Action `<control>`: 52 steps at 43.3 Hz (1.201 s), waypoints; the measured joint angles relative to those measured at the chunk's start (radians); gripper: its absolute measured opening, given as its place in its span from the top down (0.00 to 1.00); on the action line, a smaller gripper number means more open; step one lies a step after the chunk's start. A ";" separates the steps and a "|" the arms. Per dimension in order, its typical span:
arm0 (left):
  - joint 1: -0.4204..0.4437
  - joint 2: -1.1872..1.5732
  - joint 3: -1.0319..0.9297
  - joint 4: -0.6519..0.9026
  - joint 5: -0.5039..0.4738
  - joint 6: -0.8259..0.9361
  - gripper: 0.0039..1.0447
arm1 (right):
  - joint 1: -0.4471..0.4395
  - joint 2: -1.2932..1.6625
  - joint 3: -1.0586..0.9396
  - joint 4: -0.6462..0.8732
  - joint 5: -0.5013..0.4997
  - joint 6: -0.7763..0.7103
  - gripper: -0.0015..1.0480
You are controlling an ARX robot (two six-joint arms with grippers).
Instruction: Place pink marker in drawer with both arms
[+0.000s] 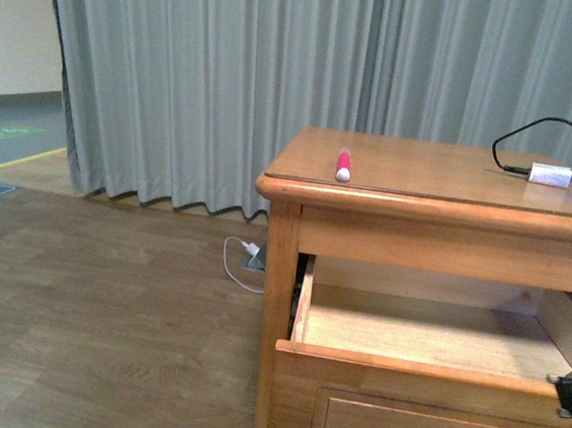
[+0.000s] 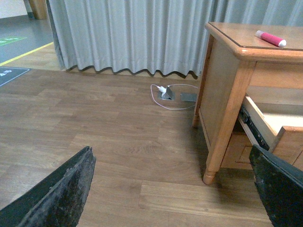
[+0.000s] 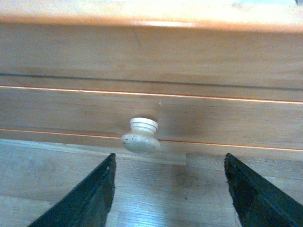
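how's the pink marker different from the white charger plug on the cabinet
Colour: the marker is pink with a white end; the charger plug is white. Attachment: the marker lies loose, while the plug has a black cable looping up from it. Place: the marker sits near the cabinet top's left front edge, the plug on the right. Shared: both rest on the cabinet top, neither in the open drawer.

Cabinet top: pink marker, white charger.
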 joint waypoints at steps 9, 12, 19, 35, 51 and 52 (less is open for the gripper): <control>0.000 0.000 0.000 0.000 0.000 0.000 0.06 | -0.063 -0.664 -0.036 -0.560 -0.084 0.005 0.08; 0.000 0.000 0.000 0.000 0.000 0.000 0.06 | -0.072 -0.814 -0.026 -0.692 -0.094 -0.001 0.08; 0.000 0.000 0.000 0.000 0.000 0.000 0.06 | -0.078 -1.120 0.041 -0.955 -0.099 -0.006 0.08; 0.000 0.000 0.000 0.000 0.000 0.000 0.06 | -0.035 -1.149 0.041 -0.966 -0.087 0.025 0.08; -0.134 0.164 0.050 0.021 -0.195 -0.113 0.06 | -0.034 -1.149 0.041 -0.966 -0.087 0.025 0.08; -0.150 0.198 0.067 0.033 -0.202 -0.120 0.06 | -0.034 -1.149 0.041 -0.966 -0.087 0.025 0.08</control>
